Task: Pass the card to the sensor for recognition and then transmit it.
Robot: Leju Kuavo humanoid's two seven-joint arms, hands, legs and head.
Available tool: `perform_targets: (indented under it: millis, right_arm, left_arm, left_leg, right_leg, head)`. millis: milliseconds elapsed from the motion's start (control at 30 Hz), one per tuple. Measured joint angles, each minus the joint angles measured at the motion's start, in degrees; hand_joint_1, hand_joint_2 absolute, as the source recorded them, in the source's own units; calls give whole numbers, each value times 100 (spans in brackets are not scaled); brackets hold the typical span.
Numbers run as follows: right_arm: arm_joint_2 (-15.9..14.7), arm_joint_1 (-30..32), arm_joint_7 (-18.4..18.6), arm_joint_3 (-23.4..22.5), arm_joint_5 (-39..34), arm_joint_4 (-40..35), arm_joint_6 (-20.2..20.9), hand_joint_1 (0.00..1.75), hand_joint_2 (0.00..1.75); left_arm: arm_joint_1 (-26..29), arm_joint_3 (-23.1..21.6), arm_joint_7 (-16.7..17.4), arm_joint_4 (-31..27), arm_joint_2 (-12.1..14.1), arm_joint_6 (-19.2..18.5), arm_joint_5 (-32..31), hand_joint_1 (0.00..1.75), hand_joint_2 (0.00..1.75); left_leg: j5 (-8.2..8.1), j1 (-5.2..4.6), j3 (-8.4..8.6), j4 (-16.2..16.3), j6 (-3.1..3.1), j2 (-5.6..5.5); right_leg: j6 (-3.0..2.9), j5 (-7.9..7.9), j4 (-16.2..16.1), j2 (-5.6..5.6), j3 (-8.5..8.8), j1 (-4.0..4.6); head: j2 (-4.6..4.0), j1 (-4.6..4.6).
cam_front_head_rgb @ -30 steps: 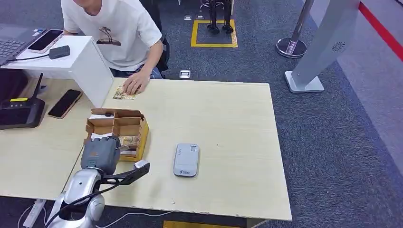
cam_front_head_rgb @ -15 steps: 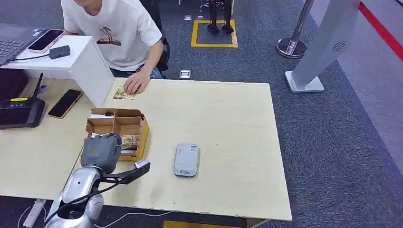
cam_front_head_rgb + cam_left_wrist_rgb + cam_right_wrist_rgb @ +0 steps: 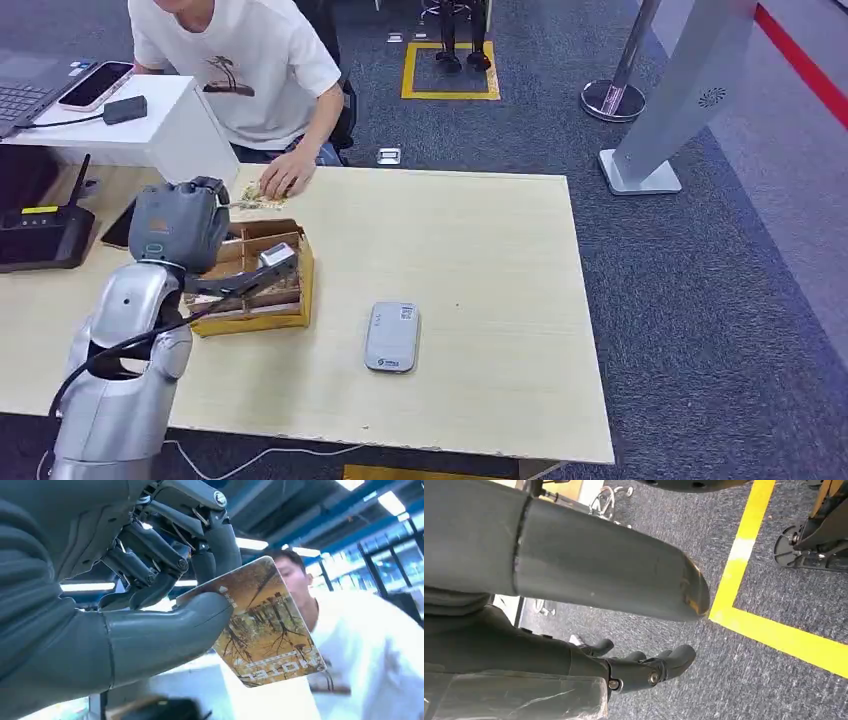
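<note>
My left hand (image 3: 165,580) pinches the card (image 3: 265,625) between thumb and fingers, raised over the box (image 3: 262,290) near the tabletop's left edge; held only by one corner, it could slip before reaching the sensor (image 3: 391,337); my right hand (image 3: 644,667) hangs with fingers apart, holding nothing

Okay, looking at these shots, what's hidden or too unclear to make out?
- Card: its print is clear in the left wrist view; in the head view the left hand covers most of it.
- Cardboard box: the left arm partly hides its compartments in the head view.
- Person: cut off by the top edge.
</note>
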Motion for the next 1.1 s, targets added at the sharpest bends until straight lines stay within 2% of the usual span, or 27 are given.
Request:
perform_targets:
  millis: [367, 433, 567, 633, 833, 1100]
  right_arm:
    - [0, -2, 0, 0, 0, 9, 9, 0, 0]
    - [0, -2, 2, 0, 0, 11, 9, 0, 0]
    - [26, -2, 28, 0, 0, 13, -13, 0, 0]
    - [52, -4, 48, 2, 0, 13, -26, 0, 0]
    - [87, -9, 57, 30, 0, 13, -28, 0, 0]
    - [87, -8, 81, 66, 11, 13, -24, 0, 0]
  left_arm:
    - [-248, 2, -4, 0, 0, 24, 7, 175, 175]
    - [-315, 13, 166, 0, -7, 66, -2, 175, 175]
    - [-354, 33, 929, 2, -4, 252, -7, 175, 175]
    - [-333, 90, 1060, 39, -18, 389, -7, 175, 175]
    - [-194, 328, 1064, 483, -189, 869, -9, 175, 175]
    - [-187, 433, 924, 749, -354, 901, -9, 175, 175]
  left_leg:
    - [0, 0, 0, 0, 0, 1]
    - [0, 0, 0, 0, 0, 1]
    - [0, 0, 0, 0, 0, 1]
    - [0, 0, 0, -1, 0, 0]
    - [-1, 0, 0, -1, 0, 0]
    - [-1, -1, -1, 0, 0, 1]
  right_leg:
    - [0, 0, 0, 2, -1, 0]
    - [0, 0, 0, 2, 0, 0]
    - [0, 0, 0, 2, 0, 0]
    - [0, 0, 0, 2, 0, 0]
    - [-1, -1, 0, 2, -1, 0]
    - [0, 0, 0, 2, -1, 0]
  head:
    - [0, 0]
    - [0, 0]
    - [0, -2]
    - [0, -2]
    - [0, 0]
    - [0, -2]
